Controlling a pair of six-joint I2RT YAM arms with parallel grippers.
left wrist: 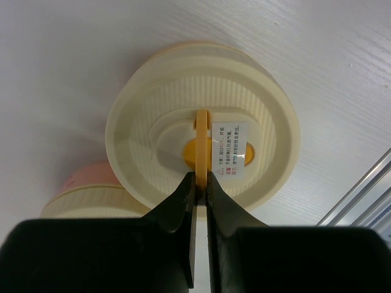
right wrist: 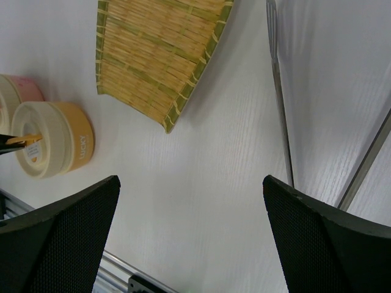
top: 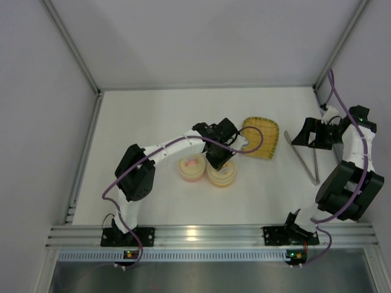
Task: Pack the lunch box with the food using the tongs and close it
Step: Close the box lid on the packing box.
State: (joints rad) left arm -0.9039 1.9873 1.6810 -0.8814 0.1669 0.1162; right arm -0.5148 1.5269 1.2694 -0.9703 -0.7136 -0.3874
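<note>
1. Left pincer (left wrist: 200, 186): jaws nearly closed, pinching the thin yellow tab (left wrist: 202, 137) that stands upright at the centre of the cream lid (left wrist: 153, 104). The fingers come in from the near side and the tab sits edge-on between them.
2. The lid sits flat on the orange container (right wrist: 76, 146). The pink container (left wrist: 82, 186) touches it on the left. These two round tubs are probably the lunch box. Likely step: lift the lid straight up by the tab.
3. Right pincer (right wrist: 190, 183): jaws at full spread, holding nothing and touching nothing, hanging above bare tabletop (right wrist: 214, 152).
4. Tongs (right wrist: 278, 104): flat on the tabletop, just right of the right pincer's line, running past its right finger. Top view: long axis runs near-far, joined end towards the near edge, free ends towards the pincer.
5. The right arm is much nearer the tongs, and the left arm is busy at the lid. To grab the tongs, the right pincer would need to shift right and go down across the two arms.
6. Bamboo tray (right wrist: 153, 55): between the containers and the tongs, its surface bare in the right wrist view.
7. Food: no ball or sushi rolls visible in any view, location unknown. Whether it is inside the tubs can't be told.
</note>
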